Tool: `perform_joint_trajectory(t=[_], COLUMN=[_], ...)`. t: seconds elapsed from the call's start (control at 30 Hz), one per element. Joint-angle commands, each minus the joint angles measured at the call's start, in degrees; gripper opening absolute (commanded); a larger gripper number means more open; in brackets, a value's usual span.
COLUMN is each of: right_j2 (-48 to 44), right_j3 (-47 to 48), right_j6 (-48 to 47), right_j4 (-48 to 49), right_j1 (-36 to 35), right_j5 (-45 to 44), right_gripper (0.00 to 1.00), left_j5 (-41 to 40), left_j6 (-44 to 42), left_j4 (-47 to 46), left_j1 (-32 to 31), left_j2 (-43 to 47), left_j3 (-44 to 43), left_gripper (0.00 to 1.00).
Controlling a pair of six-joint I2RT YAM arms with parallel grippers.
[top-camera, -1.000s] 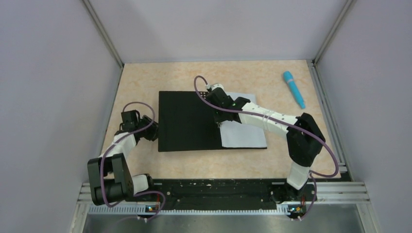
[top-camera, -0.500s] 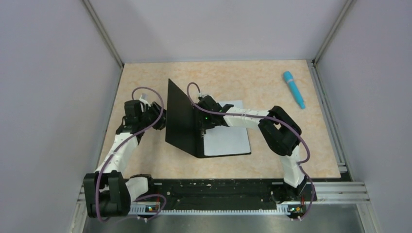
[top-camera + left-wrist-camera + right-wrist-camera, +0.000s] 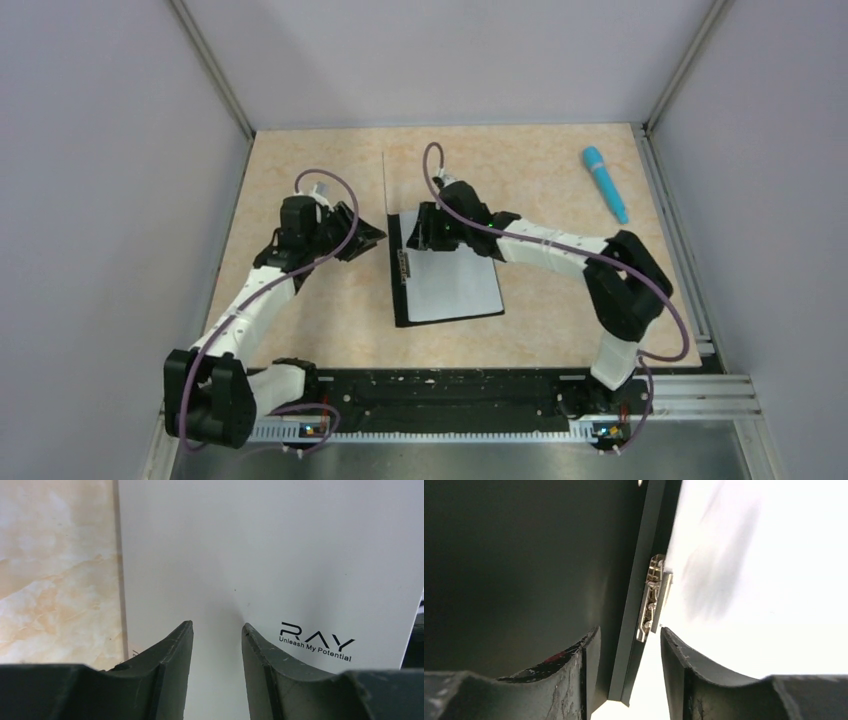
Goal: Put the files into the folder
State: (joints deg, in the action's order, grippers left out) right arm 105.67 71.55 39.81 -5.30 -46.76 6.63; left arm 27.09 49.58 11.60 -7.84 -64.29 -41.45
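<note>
While I watch the overhead feed, the worktop (image 3: 300,330) carries the folder (image 3: 400,305) a little left of its middle. The black back panel lies flat, and the grey cover (image 3: 385,190) stands nearly upright on the left, seen edge-on. The files (image 3: 452,285) lie flat on the back panel, inside the folder, covering most of it right of the spine.

My left gripper (image 3: 372,235) sits just beside the cover's outer face. On its wrist view the grey face with dark lettering fills most of the frame. The fingers (image 3: 170,650) are parted with nothing between them, though I cannot tell whether their tips touch the cover.

My right gripper (image 3: 420,228) is at the far end of the files, on the cover's inner side. It is released, and the spine shows in its gap.

A blue microphone (image 3: 606,184) lies well apart at the far right. The metal clip (image 3: 651,600) runs along the spine, at the files' left edge.
</note>
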Motion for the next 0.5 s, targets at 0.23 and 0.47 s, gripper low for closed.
perform_joint_trajectory(t=[0.23, 0.47], right_j2=[-29.4, -42.3], right_j3=[-15.5, -21.8], right_j6=[-4.4, -7.6], right_j4=[-3.2, -8.2], right_j1=[11.4, 19.4], right_j5=[-8.4, -11.5], right_gripper=[0.6, 0.67], left_j5=[-5.8, -7.4], left_j6=[3.3, 4.9], left_j4=[-5.6, -9.2], left_j1=[-12.5, -20.3], left_j2=[-10.3, -20.7], left_j3=[-8.2, -12.4], left_gripper=[0.46, 0.46])
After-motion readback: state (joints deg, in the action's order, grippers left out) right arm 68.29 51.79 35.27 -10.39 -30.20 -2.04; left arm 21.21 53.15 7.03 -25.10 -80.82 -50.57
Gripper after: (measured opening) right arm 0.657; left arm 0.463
